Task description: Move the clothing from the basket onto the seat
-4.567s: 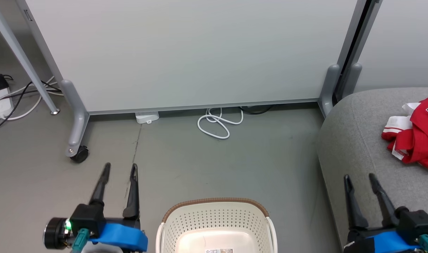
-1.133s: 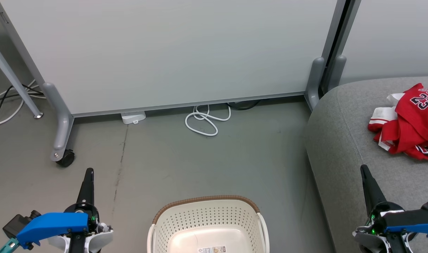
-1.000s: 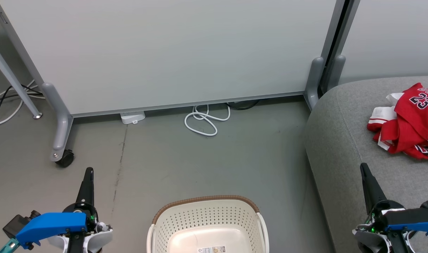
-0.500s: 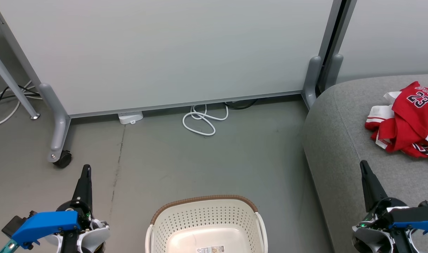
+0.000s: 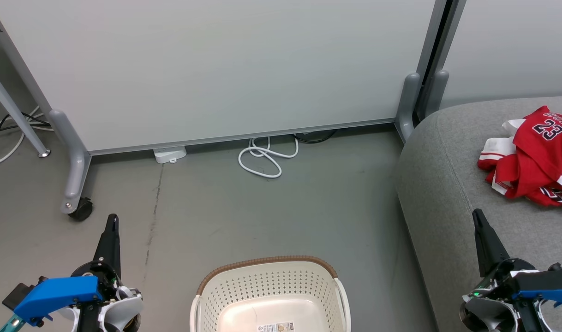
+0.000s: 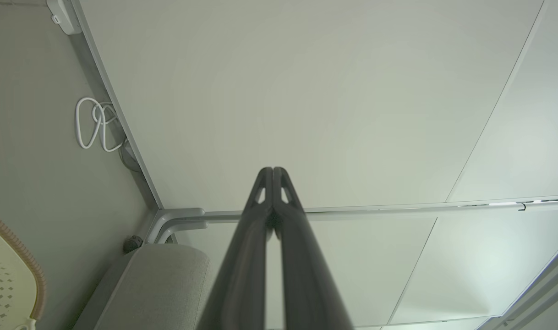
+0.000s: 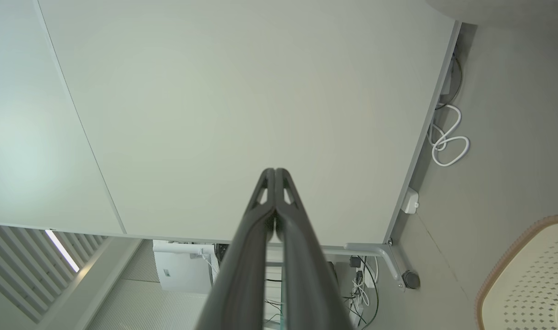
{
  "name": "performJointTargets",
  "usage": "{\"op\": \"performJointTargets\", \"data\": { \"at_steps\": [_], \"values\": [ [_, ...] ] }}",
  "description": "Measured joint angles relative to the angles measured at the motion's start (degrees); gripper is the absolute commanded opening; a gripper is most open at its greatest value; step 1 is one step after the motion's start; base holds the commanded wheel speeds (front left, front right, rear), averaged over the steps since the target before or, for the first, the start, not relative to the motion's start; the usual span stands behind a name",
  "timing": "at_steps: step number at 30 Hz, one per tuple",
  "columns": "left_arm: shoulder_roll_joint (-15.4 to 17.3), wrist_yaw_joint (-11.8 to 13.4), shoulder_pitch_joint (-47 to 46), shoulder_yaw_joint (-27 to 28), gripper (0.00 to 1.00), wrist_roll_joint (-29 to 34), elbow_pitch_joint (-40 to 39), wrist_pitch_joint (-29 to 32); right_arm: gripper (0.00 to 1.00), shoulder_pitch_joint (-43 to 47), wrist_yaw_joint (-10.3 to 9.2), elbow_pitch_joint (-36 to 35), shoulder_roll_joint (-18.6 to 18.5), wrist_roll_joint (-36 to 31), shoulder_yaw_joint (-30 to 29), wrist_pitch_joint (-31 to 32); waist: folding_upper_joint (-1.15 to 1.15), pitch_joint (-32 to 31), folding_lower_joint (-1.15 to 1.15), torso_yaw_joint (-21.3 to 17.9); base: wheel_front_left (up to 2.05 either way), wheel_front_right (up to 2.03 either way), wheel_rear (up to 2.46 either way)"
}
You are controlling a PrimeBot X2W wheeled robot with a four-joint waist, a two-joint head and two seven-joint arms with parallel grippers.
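Clothing (image 5: pixel 535 159) is heaped on the seat (image 5: pixel 447 184) near its far edge, well in from the left edge. Basket (image 5: pixel 267 261) looks empty, but its near part is out of frame, so I could miss a piece there. My left gripper (image 5: pixel 111 221) and right gripper (image 5: pixel 478 219) are both closed, holding nothing.

- Bare floor (image 5: pixel 272 212) lies open between the near basket (image 5: pixel 272 281) and the far partition panel (image 5: pixel 216 69).
- A cable coil (image 5: pixel 265 159) lies at the panel's foot; a caster leg (image 5: pixel 72 184) juts out at far left.
- The seat (image 5: pixel 442 184) walls off the right; the clothing (image 5: pixel 535 161) heaps on its far right, its near part bare.
- The left tool (image 5: pixel 111 219), pinched closed, hangs over floor; the right tool (image 5: pixel 477 216), likewise, over the seat.
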Motion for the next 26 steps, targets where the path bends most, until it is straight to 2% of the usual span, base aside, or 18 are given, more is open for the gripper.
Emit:
{"op": "performJointTargets", "data": {
  "at_steps": [26],
  "values": [
    [0.0, 0.0, 0.0, 0.0, 0.00, 0.0, 0.0, 0.0, 0.00, 0.0, 0.00, 0.0, 0.0, 0.0, 0.0, 0.0, 0.00, 0.0, 0.00, 0.0, 0.00, 0.00, 0.00]
  ]
}}
